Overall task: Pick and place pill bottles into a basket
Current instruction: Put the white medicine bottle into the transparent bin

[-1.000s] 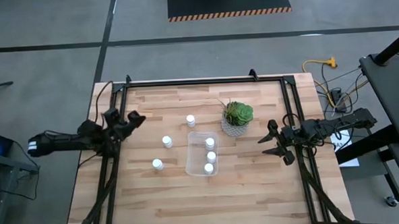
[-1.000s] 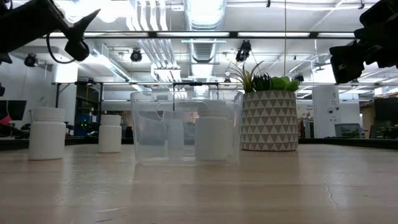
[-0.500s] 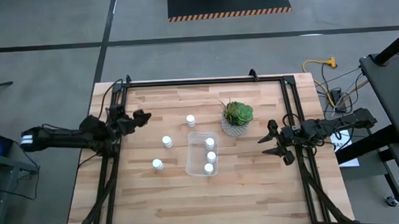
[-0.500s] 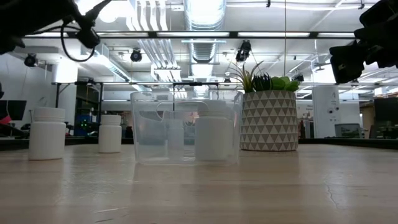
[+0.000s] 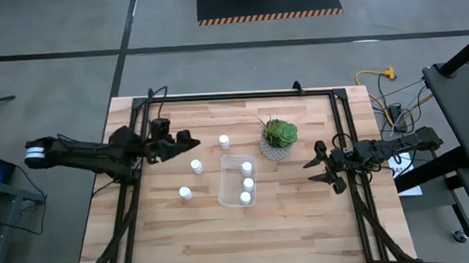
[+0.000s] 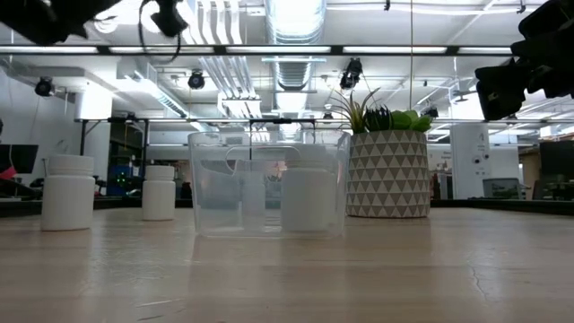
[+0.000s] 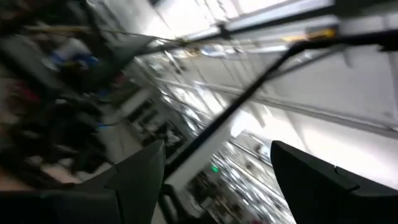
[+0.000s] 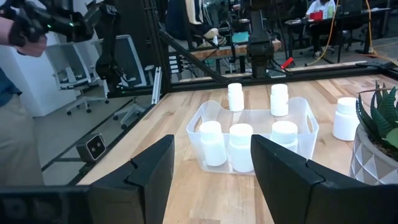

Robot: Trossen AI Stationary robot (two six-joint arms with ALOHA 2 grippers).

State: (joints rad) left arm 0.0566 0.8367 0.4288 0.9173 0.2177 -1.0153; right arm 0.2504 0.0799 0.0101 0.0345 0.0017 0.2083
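Three white pill bottles (image 5: 224,141) (image 5: 196,166) (image 5: 185,193) stand upright on the wooden table, two left of the clear basket (image 5: 227,183) and one behind its far left corner. Three more bottles (image 8: 240,147) stand inside the basket. My left gripper (image 5: 189,141) hangs open above the table, left of the farthest loose bottle, tipped upward at the room (image 7: 217,149). It has nothing between its fingers. My right gripper (image 5: 311,164) waits open at the table's right side, level, facing the basket (image 8: 212,142).
A green succulent in a patterned pot (image 5: 279,139) stands right behind the basket's far right corner. Black frame rails (image 5: 134,191) run along both table sides. Bare wood lies in front of the basket toward the near edge.
My left gripper has risen and travelled from the left rail toward the loose bottles at the table's middle. It has tipped upward and rolled somewhat, leaving the top of the low view. Its fingers stay open. The bottles and the basket have kept still.
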